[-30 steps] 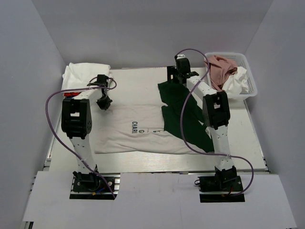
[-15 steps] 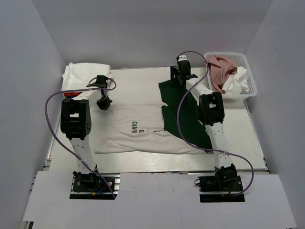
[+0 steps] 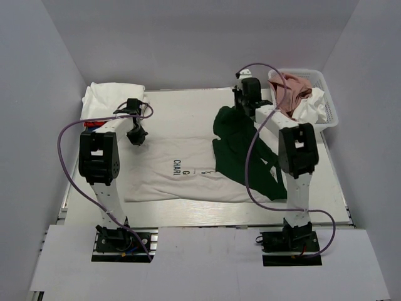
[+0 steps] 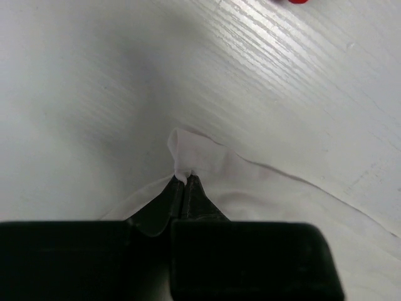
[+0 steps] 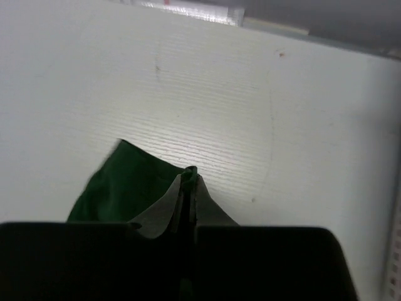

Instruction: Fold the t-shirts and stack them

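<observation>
Top external: white table (image 3: 182, 113), grey walls (image 3: 188, 44) — left gripper (image 4: 185, 179) clamps printed tee (image 3: 169, 185), right gripper (image 5: 190, 175) green tee (image 3: 229, 135).

Take the printed tee (image 3: 182, 172) as your marker. Beyond its far edge, bare table (image 3: 182, 110) runs to the back wall (the widest open lane here). On its left side, the left arm (image 3: 97, 157) stands over the cloth. The arm's purple cable (image 3: 61, 147) loops outward, and a folded white stack (image 3: 113, 95) fills the far corner. The dark green tee (image 3: 241, 150) lies across its right edge, with the right arm (image 3: 294, 150) reaching above. Farther right, the lattice basket (image 3: 327, 106) blocks the far corner. Nearer you, only a narrow bare strip remains.
</observation>
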Tool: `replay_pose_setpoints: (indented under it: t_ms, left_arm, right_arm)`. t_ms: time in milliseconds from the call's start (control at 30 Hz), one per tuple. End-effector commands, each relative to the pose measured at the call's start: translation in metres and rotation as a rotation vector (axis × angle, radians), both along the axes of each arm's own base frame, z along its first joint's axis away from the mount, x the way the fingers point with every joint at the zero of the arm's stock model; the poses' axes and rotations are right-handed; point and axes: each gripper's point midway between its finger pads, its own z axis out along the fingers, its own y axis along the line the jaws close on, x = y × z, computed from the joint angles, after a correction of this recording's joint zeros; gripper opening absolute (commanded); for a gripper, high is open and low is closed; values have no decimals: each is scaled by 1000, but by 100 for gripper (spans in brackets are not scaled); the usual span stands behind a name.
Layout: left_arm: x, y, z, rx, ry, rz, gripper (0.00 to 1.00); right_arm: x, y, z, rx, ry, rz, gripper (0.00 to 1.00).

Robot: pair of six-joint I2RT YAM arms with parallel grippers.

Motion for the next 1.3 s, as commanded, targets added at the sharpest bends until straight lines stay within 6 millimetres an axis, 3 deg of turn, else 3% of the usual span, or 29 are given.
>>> replay_pose_setpoints:
  t_ms: [0,167,200,233,300,333,367,433,467,600,667,733,933,967,1000,1033,1167,1267]
  left_arm:
    - [4,-2,51,17,-111,-1,0]
    - [-11,8,81,51,-174,19,0]
    - [-15,13,83,79,-178,32,0]
    - [-17,17,91,96,-194,29,0]
    - [-21,22,97,125,-203,24,0]
    - [-21,22,101,125,-213,25,0]
    - [-24,22,97,131,-200,14,0]
    - [-28,23,102,130,-212,15,0]
    - [-28,23,102,130,-212,15,0]
    - [-41,19,92,107,-198,1,0]
    - [-44,20,96,105,-218,2,0]
    - [-46,17,95,88,-234,9,0]
    - [-65,13,93,55,-294,25,0]
    - [-74,13,85,51,-282,34,0]
    - [-76,13,84,50,-288,35,0]
    - [-75,12,90,37,-326,32,0]
    - [-85,7,77,11,-339,8,2]
    - [-98,8,67,7,-320,16,4]
  right_arm:
    - [-12,8,104,61,-248,58,0]
    - [-74,-21,138,40,-284,-5,0]
    - [-84,-28,157,45,-321,-24,0]
    - [-96,-34,135,22,-277,-33,0]
    - [-114,-45,162,35,-330,-56,0]
    - [-123,-49,146,24,-300,-58,0]
    - [-133,-51,165,43,-337,-57,0]
    - [-149,-51,158,60,-317,-41,0]
    - [-158,-53,169,72,-338,-35,0]
    - [-187,-59,154,106,-291,-45,0]
    - [-201,-61,147,123,-271,-45,0]
    - [-212,-62,149,142,-259,-45,0]
    - [-252,-73,114,183,-169,-83,0]
    - [-260,-72,120,218,-177,-79,0]
    - [-266,-71,108,221,-148,-71,0]
    - [-272,-70,111,237,-150,-58,0]
    - [-288,-74,93,237,-83,-72,0]
    - [-303,-85,69,216,-22,-120,0]
